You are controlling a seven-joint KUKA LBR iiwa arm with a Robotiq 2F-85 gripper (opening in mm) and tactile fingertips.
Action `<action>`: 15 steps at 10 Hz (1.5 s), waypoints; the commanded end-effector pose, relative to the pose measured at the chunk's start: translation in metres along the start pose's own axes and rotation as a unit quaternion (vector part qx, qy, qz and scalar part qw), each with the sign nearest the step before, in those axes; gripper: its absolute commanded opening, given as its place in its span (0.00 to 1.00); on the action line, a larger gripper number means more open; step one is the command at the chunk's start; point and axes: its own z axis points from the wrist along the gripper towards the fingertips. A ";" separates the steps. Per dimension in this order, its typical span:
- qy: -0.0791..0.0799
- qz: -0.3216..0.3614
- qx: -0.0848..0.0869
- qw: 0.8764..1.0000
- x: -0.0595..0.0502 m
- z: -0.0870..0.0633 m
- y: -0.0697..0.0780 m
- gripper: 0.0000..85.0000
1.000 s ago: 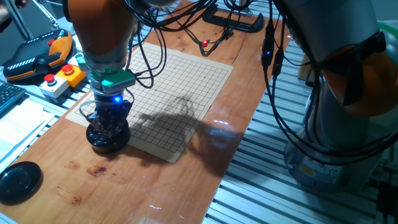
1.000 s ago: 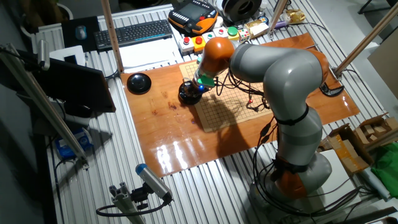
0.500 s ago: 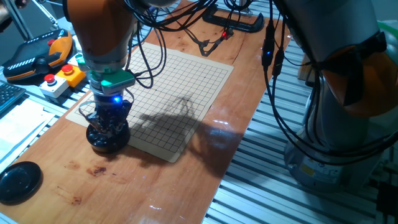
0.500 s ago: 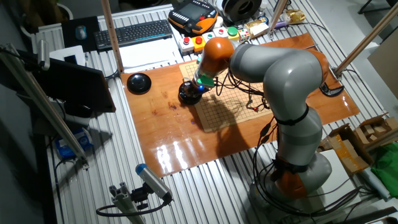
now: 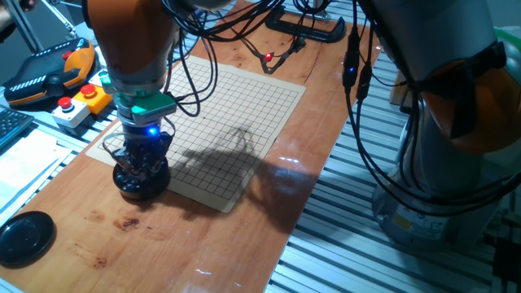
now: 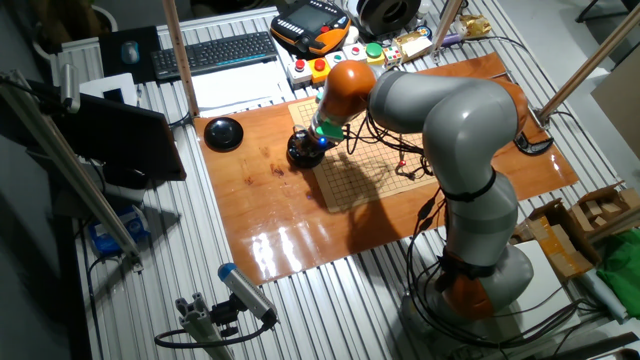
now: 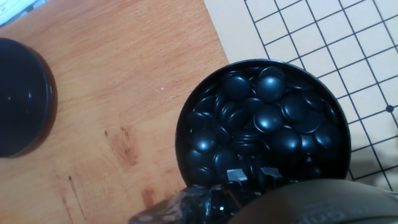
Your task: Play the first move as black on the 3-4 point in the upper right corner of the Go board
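The arm [image 6: 440, 120] reaches from its base across the wooden table [image 5: 244, 244] and bends down so that the wrist points straight at the bowl [image 5: 140, 181] of black stones [image 7: 264, 118]. The gripper [image 5: 142, 163] hangs upright right over that bowl, its tips down among or just above the stones, with a blue light glowing on the wrist above it.

In the hand view the fingertips [image 7: 236, 175] show only as small grey bits at the lower rim of the bowl, close together, against the heap of stones. Whether they grip a stone cannot be told; the heap hides the ends, and in both fixed views the tips are too dark and small to read.

The bowl stands on the middle of the near left edge of the board [image 5: 220, 122], partly over its grid and partly over its blank margin. It is nearly full of glossy black stones, piled against one another. No single stone is seen apart from the heap, and the grid of the board carries none in the fixed views.

The bowl's lid [image 5: 24, 238] lies on the table well apart from the bowl, toward the table's near left end; in the hand view it appears as a dark round shape [image 7: 22, 96] to the left of the bowl.
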 end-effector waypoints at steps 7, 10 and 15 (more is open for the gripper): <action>-0.004 0.000 0.006 1.000 -0.008 -0.011 -0.005 0.25; -0.007 0.006 0.014 1.000 -0.015 -0.018 -0.015 0.25; -0.008 0.012 0.014 1.000 -0.022 -0.013 -0.027 0.26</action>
